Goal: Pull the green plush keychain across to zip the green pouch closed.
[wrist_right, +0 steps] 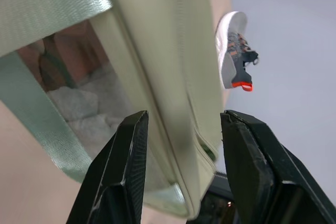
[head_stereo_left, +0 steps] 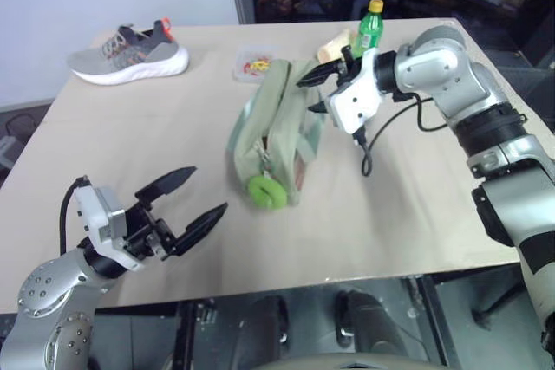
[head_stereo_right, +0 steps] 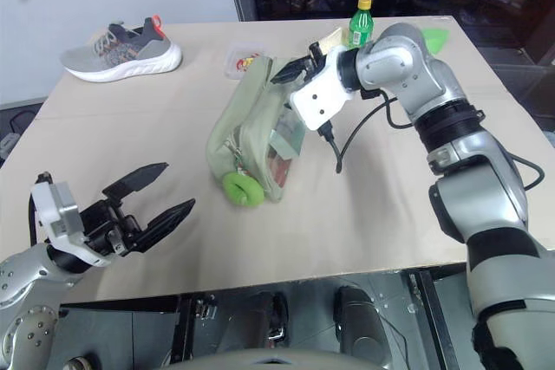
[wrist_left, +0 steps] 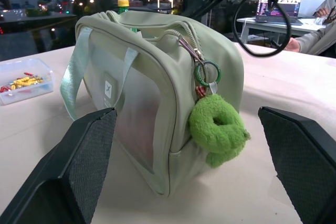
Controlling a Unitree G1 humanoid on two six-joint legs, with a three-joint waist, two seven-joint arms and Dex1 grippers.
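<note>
Zipper open, its pull at the near end: the plush keychain [wrist_left: 218, 128] hangs off the pouch [head_stereo_left: 276, 127] just beyond the spread left claw [head_stereo_left: 201, 194], while the part-open right claw [wrist_right: 181, 169] straddles the pouch's far top edge.

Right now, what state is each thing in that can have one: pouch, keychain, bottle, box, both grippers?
green pouch: unzipped along its top, lying on the table.
green plush keychain: hanging at the pouch's near end.
left gripper: open, empty, short of the keychain.
right gripper: fingers apart, straddling the pouch's far top edge.
green bottle: upright, yellow cap on.
clear box: lid state unclear.
</note>
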